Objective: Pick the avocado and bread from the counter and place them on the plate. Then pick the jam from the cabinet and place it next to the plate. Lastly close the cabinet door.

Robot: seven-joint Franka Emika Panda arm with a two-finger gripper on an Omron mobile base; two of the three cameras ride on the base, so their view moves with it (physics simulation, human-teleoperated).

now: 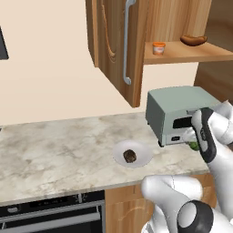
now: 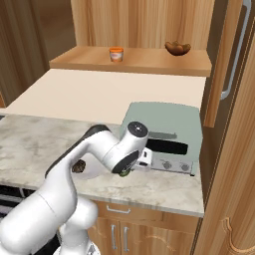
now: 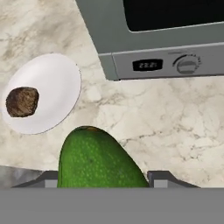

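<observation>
1. The gripper (image 3: pixel 103 186) is mostly cut off at the bottom of the hand view; only its two dark tips show, one at each side of the avocado (image 3: pixel 94 162).
2. The jaws are closed on the avocado, which sits between them above the counter (image 3: pixel 166 127).
3. In the left base view the avocado (image 1: pixel 193 146) shows only as a small green patch behind the white arm, in front of the toaster oven (image 1: pixel 179 111).
4. In the right base view the avocado (image 2: pixel 124 173) is a dark green sliver under the wrist, and the bread (image 2: pixel 78 166) is partly hidden by the arm.
5. The avocado is bright green, rounded and finely speckled, with a small orange-brown spot at its top end.
6. The bread (image 3: pixel 22 101), a dark brown rough lump, lies on the white plate (image 3: pixel 57 83), left of centre.
7. The plate lies on the counter just beside the toaster oven.
8. The orange jar of jam (image 1: pixel 159 48) stands on the shelf of the cabinet (image 1: pixel 191 53), well apart from a glossy brown sausage-shaped item (image 1: pixel 194 40).
9. The cabinet door (image 1: pixel 116 45) stands open; its top is cut off.
</observation>
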